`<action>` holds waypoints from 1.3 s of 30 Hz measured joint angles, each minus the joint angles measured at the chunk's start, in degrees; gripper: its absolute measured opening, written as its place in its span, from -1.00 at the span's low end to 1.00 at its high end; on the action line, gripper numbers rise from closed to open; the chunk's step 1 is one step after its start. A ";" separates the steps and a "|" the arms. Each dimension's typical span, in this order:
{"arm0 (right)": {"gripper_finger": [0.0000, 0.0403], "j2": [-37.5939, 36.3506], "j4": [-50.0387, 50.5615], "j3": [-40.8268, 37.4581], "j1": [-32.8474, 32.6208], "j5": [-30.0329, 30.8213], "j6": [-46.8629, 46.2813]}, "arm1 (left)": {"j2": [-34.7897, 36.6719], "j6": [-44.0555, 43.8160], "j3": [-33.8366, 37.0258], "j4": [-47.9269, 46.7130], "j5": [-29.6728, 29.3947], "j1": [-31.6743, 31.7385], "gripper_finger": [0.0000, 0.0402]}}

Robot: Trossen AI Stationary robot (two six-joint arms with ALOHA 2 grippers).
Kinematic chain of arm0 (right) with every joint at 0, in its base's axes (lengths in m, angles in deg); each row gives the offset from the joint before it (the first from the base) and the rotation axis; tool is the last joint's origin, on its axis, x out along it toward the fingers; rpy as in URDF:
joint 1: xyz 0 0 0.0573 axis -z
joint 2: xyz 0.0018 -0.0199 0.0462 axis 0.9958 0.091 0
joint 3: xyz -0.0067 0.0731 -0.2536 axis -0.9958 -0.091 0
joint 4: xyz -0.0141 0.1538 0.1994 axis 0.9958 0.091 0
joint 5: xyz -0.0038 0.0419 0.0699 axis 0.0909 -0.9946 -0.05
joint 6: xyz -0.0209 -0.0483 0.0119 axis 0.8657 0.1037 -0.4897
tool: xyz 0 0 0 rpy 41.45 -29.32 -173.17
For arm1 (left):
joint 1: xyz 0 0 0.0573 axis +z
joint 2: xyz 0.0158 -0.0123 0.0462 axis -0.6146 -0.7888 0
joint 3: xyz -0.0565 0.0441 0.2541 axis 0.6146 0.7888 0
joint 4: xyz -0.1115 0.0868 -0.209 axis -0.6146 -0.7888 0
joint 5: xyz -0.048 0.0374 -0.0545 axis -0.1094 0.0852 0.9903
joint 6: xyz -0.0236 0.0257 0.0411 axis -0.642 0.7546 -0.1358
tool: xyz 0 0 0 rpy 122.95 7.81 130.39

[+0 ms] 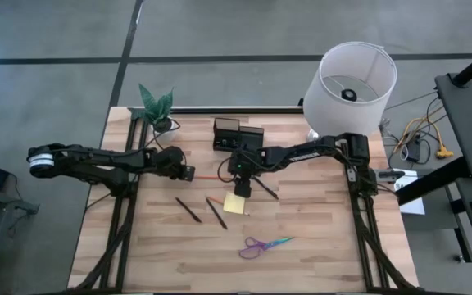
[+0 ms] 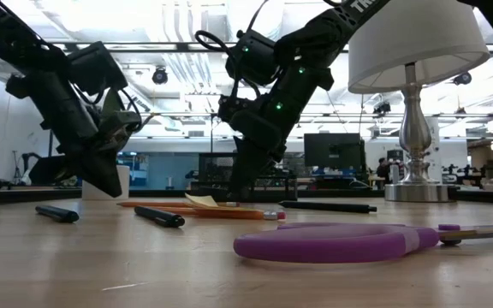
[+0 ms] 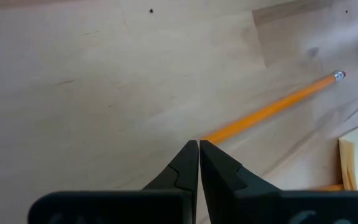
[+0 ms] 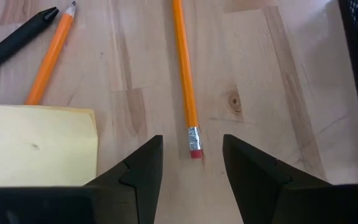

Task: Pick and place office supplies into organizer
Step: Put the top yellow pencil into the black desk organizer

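An orange pencil [image 3: 272,107] lies flat on the wooden table between the two grippers. My left gripper [image 3: 199,144] is shut, and its tips stand over the pencil's pointed end. My right gripper [image 4: 191,149] is open and low over the table, one finger on either side of the pencil's eraser end [image 4: 194,146] with a gap on both sides. Beside it lie the yellow sticky-note pad [image 4: 36,146], a second orange pencil [image 4: 51,53] and a dark pen [image 4: 14,40]. The black organizer [image 1: 238,133] stands behind the right gripper [image 1: 242,188]. The scissors [image 1: 265,244] lie nearer the near edge. My left gripper comes slanting down from the table's left with its fingers shut. Its own tips cover the pencil's pointed end [image 3: 211,135], so I cannot tell whether they touch it.
A white lamp [image 1: 355,82] stands at the far right corner and a potted plant [image 1: 158,105] at the far left. Two dark pens [image 1: 188,210] [image 1: 216,212] lie left of the pad and another [image 1: 265,188] to its right. Bare wood stretches along the near edge.
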 joint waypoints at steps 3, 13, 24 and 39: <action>-0.21 0.00 0.00 0.00 0.00 0.00 0.00 | -0.18 0.19 0.00 1.01 0.00 0.00 -1.00; -0.21 0.00 0.02 0.00 0.00 0.02 -0.05 | -4.43 0.35 0.04 3.91 1.27 -0.07 -1.00; -0.21 -0.06 0.54 0.00 0.00 0.02 -0.24 | -5.75 0.44 0.08 7.25 1.21 -0.07 -1.00; -0.21 -0.66 2.80 0.00 0.00 0.07 -2.09 | -4.86 1.70 0.00 7.54 -0.87 -0.07 -1.00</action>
